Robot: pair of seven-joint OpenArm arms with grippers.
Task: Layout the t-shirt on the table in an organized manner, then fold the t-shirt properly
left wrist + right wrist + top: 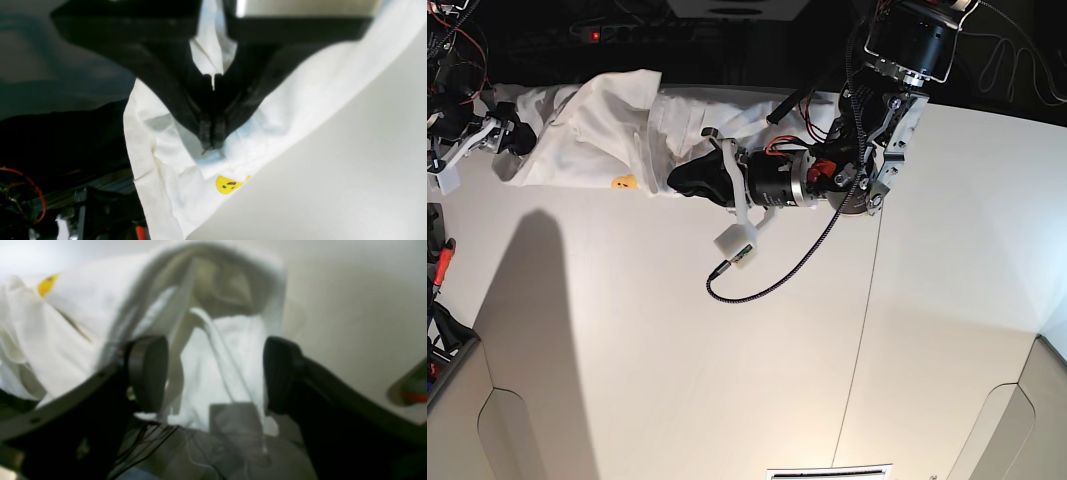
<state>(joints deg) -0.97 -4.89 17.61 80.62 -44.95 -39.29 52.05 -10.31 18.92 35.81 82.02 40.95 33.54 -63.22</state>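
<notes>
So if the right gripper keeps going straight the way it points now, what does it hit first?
The t-shirt. The right gripper is open, and white bunched cloth sits between its fingers, directly ahead. The blur hides how close it is, so contact could come almost at once.

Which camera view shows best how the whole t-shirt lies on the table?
The base view: the t-shirt stretches bunched along the table's far edge between both arms. The left wrist view shows only crumpled cloth pinched in the left hand. The right wrist view is blurred, with folds between the open right hand.
</notes>
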